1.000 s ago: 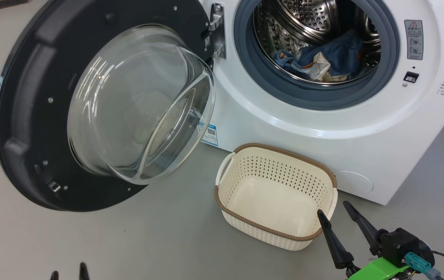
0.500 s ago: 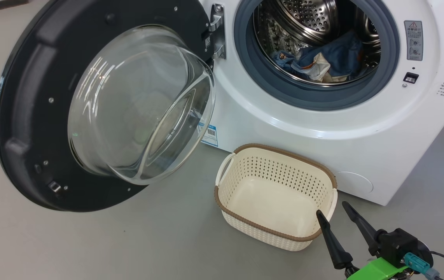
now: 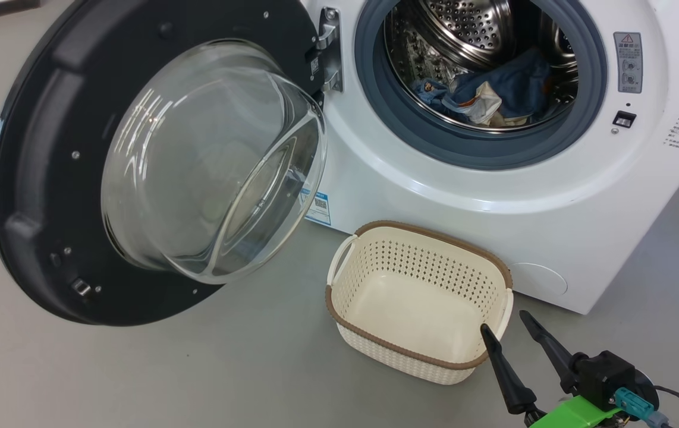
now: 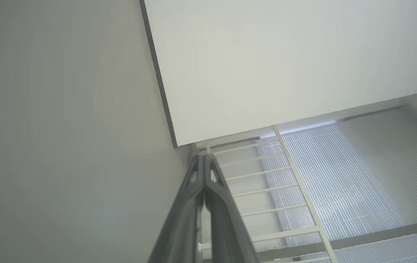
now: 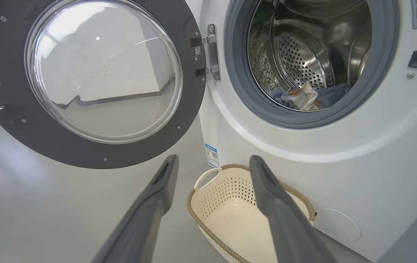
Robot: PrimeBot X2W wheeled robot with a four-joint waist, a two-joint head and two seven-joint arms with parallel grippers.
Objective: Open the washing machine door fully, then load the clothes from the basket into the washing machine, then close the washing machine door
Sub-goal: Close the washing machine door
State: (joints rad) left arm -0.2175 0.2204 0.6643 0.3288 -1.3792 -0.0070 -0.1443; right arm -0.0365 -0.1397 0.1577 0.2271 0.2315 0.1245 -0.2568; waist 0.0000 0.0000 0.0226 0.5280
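Inside the white front-loading washing machine [image 3: 434, 202] lie the blue-and-cream clothes [image 3: 515, 83] — so the cream perforated basket [image 3: 434, 233] before it sits empty, its glossy black door [image 3: 36, 178] hanging wide, awaiting closing; my right gripper [image 3: 504, 321] gapes, left gripper [image 4: 204, 157] pinched shut

On the right gripper [image 3: 503, 321] you see two long black fingers [image 3: 507, 371], each tapering from a thick root to a narrow, blunt point. They seat in a blocky black housing [image 3: 604, 374] with rounded edges. Below the housing sits a bright green bracket [image 3: 577, 411] with flat, angular faces. A teal connector [image 3: 634, 399] sits beside the bracket, next to a grey-blue plug [image 3: 659, 418]. A thin black cable [image 3: 678, 392] curves away from the housing. In the right wrist view these fingers look dark grey and matt, each with a shallow recessed slot near its tip. On the left gripper [image 4: 205, 156] you see the same dark grey finish, with a small triangular cut-out just below each tip.
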